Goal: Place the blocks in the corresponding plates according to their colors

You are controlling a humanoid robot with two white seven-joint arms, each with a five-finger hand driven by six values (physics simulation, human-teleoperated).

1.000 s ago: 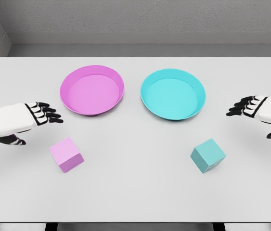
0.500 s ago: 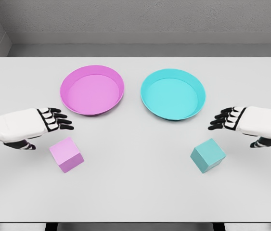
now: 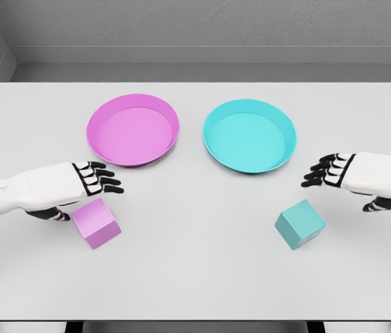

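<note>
A: Counting first: how many of each thing do you make out?

B: Two plates, two blocks, two hands, all on one white table (image 3: 195,284). The pink plate (image 3: 133,130) sits left of centre toward the far side, and the cyan plate (image 3: 250,135) is just beside it on the right, the two rims near each other but apart.

A: Anything in the plates?

B: Both show only their own bare floors. The pink block (image 3: 96,222) lies on the table nearer the camera than the pink plate, a little left of it. The cyan block (image 3: 299,223) lies likewise in front of the cyan plate, a little to the right. Both blocks are turned so a corner faces the camera.

A: And the hands?

B: The left hand (image 3: 77,186) reaches in from the left edge, palm down, its black fingers (image 3: 103,182) stretched out loosely toward the middle of the table. It hangs just above and behind the pink block's far left corner; whether the thumb touches the block I cannot tell. It holds nothing.

A: The right one?

B: The right hand (image 3: 351,175) comes in from the right edge, fingers extended and relaxed, pointing left. It holds nothing and sits apart from the cyan block, behind it and to its right.
</note>
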